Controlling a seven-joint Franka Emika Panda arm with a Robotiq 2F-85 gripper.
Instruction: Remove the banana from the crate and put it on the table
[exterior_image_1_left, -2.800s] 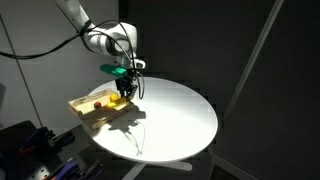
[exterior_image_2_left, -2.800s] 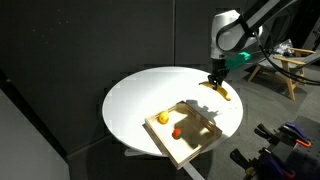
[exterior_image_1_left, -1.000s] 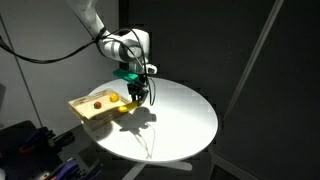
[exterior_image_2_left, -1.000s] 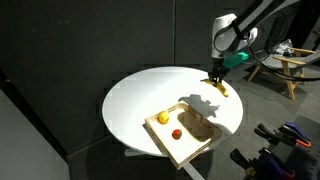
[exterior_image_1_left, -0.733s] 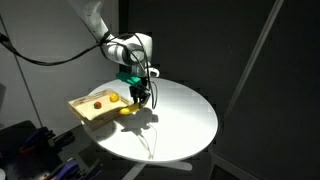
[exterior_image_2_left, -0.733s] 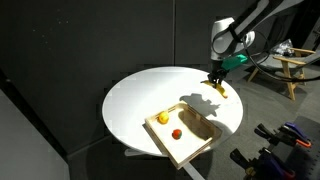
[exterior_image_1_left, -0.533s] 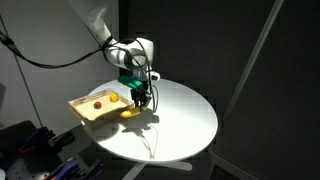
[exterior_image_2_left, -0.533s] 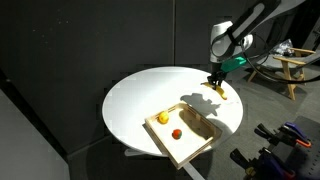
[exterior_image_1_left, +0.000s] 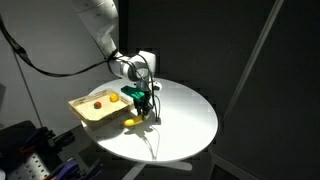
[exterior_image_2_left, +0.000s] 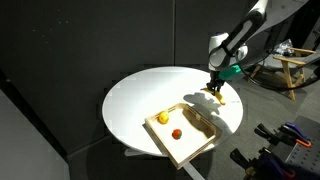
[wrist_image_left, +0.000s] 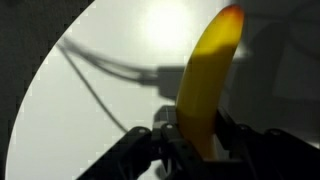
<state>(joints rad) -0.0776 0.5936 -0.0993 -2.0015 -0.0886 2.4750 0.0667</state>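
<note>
My gripper (exterior_image_1_left: 143, 105) (exterior_image_2_left: 214, 88) is shut on the small yellow banana (exterior_image_1_left: 132, 121) (exterior_image_2_left: 219, 98) and holds it low over the round white table (exterior_image_1_left: 185, 120) (exterior_image_2_left: 135, 100), just outside the crate (exterior_image_1_left: 88, 112) (exterior_image_2_left: 200, 145). In the wrist view the banana (wrist_image_left: 207, 70) fills the middle, clamped between the two dark fingers (wrist_image_left: 165, 135) at my gripper (wrist_image_left: 197, 140), with the white tabletop behind it. Whether the banana's tip touches the table I cannot tell.
In the tan crate lie a round yellow-orange fruit (exterior_image_2_left: 162, 118) (exterior_image_1_left: 114, 97) and a small red fruit (exterior_image_2_left: 177, 133) (exterior_image_1_left: 97, 102). A thin cable (exterior_image_1_left: 152, 140) runs over the table. A wooden chair (exterior_image_2_left: 285, 65) stands beyond the table's edge.
The arm has come down and moved away from the crate with the banana, which now hangs just over the tabletop. The grip stays shut.
</note>
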